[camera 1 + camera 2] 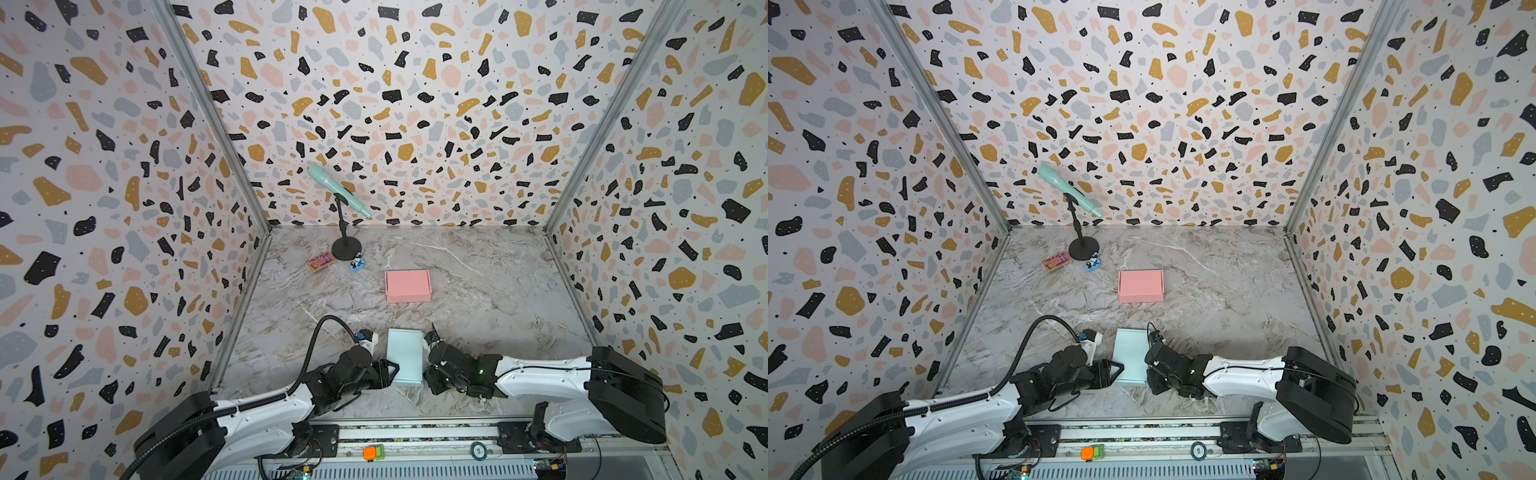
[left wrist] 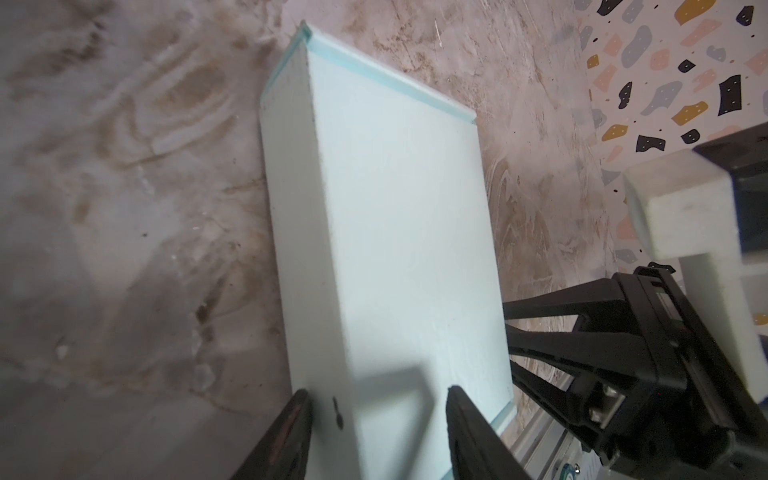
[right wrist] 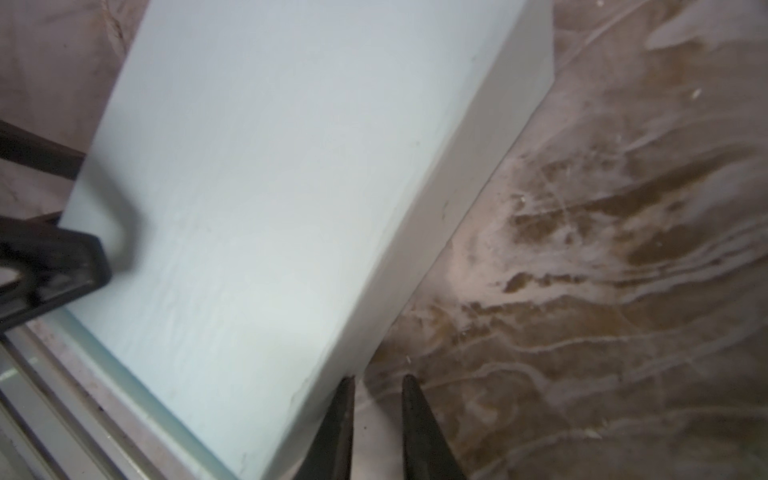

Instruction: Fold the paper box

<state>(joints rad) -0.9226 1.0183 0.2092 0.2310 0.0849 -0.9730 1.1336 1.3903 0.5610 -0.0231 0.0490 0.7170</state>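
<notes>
While left tool [image 2: 379, 390] half-open straddles blue box [image 2: 395, 232] edge, right tool [image 3: 379, 377] near-closed alongside.

Robot test booth, terrazzo-papered walls [image 1: 395, 104]

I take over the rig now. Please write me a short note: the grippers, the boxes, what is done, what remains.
Left gripper: open, straddling the left edge of the blue box, not clamping.
Right gripper: narrowly open, empty, beside its right wall.
Pink box: folded shut, farther back.
Done: blue box looks closed.
To do: probably check that the lid seats, then withdraw both arms.
</notes>
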